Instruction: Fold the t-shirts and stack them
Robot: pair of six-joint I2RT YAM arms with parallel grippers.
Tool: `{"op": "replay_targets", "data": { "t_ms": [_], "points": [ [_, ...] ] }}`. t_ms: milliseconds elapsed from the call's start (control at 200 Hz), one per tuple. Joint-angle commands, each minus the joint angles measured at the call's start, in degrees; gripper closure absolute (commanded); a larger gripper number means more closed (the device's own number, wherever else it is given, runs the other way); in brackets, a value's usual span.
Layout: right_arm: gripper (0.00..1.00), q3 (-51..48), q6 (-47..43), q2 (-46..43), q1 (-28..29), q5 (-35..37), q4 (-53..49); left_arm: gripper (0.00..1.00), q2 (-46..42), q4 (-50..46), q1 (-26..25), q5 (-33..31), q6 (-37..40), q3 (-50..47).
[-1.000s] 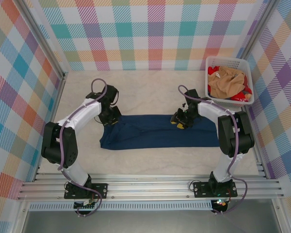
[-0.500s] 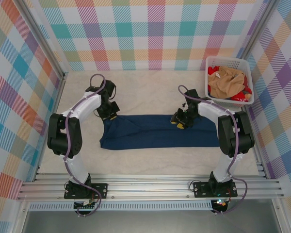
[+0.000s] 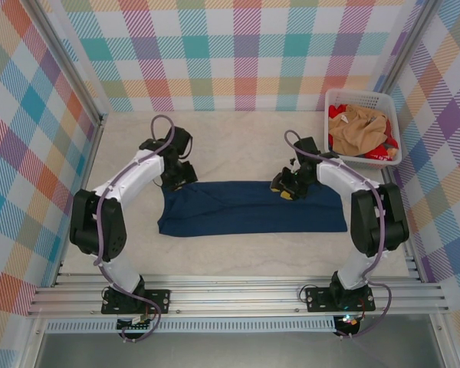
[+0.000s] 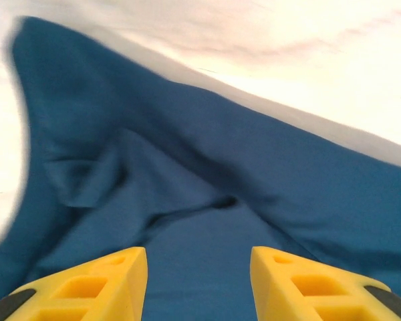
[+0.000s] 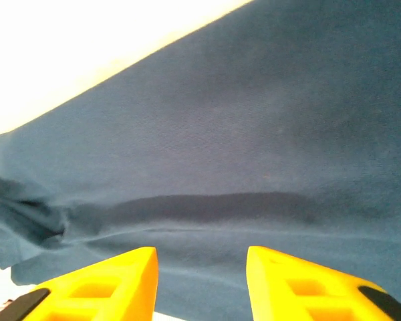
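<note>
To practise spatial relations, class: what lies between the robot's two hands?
In the top view, the far edge of the navy t-shirt spans from left hand to right hand.

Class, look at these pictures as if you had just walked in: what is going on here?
Two robot arms are working on a navy t-shirt that lies folded into a long strip across the table. The left pincer is poised at the strip's far left corner, the right pincer at its far edge just right of the middle. Both are open and hold nothing. The tan and red shirts lie crumpled in the white basket at the far right, not yet folded.
</note>
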Motion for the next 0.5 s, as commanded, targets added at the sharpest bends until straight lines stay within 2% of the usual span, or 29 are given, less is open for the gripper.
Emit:
{"op": "replay_targets", "data": {
  "t_ms": [0, 165, 265, 425, 495],
  "points": [
    [0.59, -0.25, -1.92, -2.95, 1.59, -3.69, 1.28, 0.55, 3.65, 6.33, -2.17, 4.70, 2.94, -1.23],
    [0.58, -0.36, -1.69, -5.54, 1.79, -5.21, 1.24, 0.54, 9.03, 6.74, -2.37, 2.06, 9.20, 2.79],
    [0.58, -0.58, -1.32, -6.54, 1.78, -5.44, 1.13, 0.55, 10.40, 8.59, -2.46, 4.40, 13.75, 2.46],
    [0.59, -1.58, -0.73, -7.35, 1.79, -5.46, 1.44, 0.56, 9.68, 9.40, -2.50, 4.26, 16.02, -0.70],
    [0.59, -2.14, -0.26, -7.65, 1.81, -5.45, 1.72, 0.61, 9.26, 9.64, -2.45, 4.50, 16.03, -1.92]
  ]
}}
